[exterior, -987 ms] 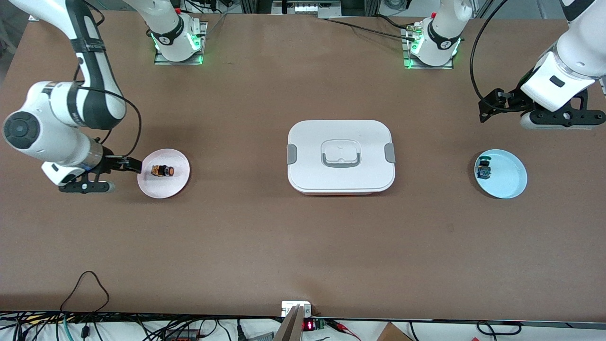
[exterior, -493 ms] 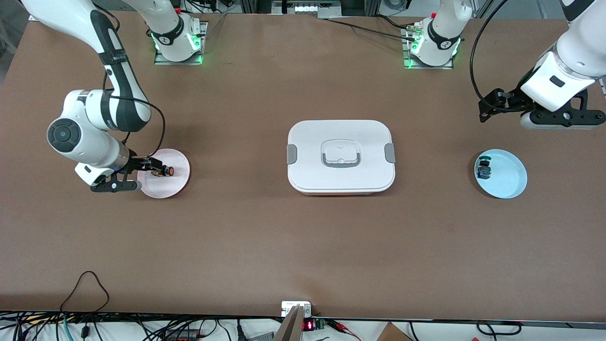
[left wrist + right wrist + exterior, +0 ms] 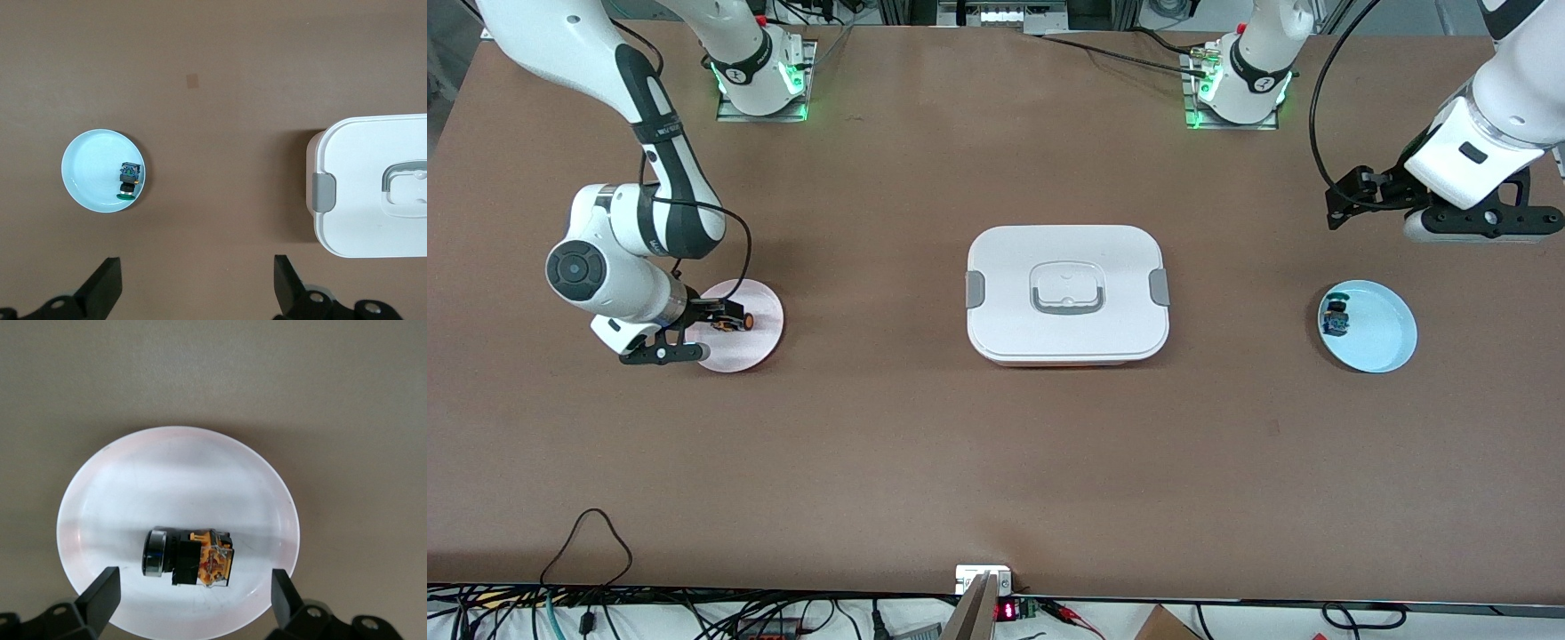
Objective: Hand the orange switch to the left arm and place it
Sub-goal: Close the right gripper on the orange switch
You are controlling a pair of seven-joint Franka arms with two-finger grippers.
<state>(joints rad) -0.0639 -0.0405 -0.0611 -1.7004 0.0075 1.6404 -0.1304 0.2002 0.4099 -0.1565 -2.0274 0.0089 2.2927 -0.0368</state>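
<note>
R arm reaches from its base down toward its own end of the table, elbow bent, wrist low & pointing down at the pink plate. Right gripper sits over the pink plate, fingers spread wide apart, nothing clamped. In the R wrist view the two fingertips stand either side of the orange switch, apart from it, no contact seen.

Orange switch lies on its side on the pink plate, orange-brown base at one end, silver-rimmed button end at the other, black body between. In front view it shows as a small dark/orange bit just at the gripper's tips.

White lidded box sits mid-table, well apart from both plates, grey clips on its short sides, handle recess in lid.

L arm waits up over its own end of the table, wrist pointing straight down. Left gripper hangs above the table, fingers open wide, holding nothing. Light blue plate lies nearer the front camera than that gripper, w/ the blue-green switch on it near the rim.
</note>
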